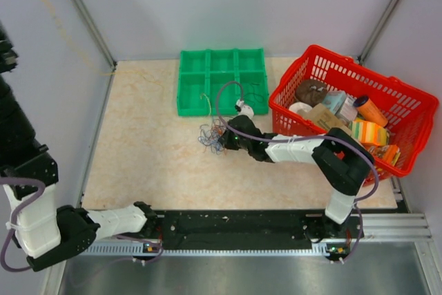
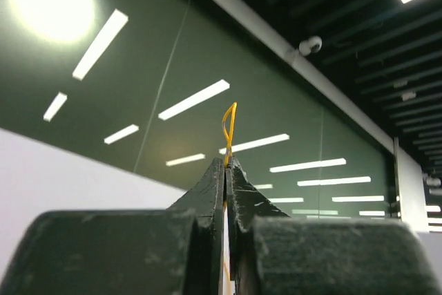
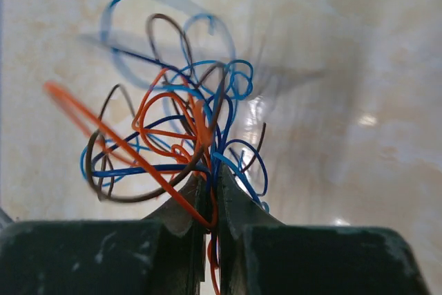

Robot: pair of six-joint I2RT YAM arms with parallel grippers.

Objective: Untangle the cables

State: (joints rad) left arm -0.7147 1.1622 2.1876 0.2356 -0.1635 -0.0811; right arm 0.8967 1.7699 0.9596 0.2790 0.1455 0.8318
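Right claw point(image 3: 210, 186), arm stretched forward, pinches the cables point(image 3: 198, 119).

cables point(image 3: 181, 129) were blue, orange and dark brown | strand point(image 2: 228, 126) was yellow | right gripper point(image 3: 210, 186) was black, scuffed grey | tray point(image 1: 183, 94) was green | basket point(image 1: 345, 74) was red, gridded | table point(image 1: 145, 164) was beige, faintly marbled
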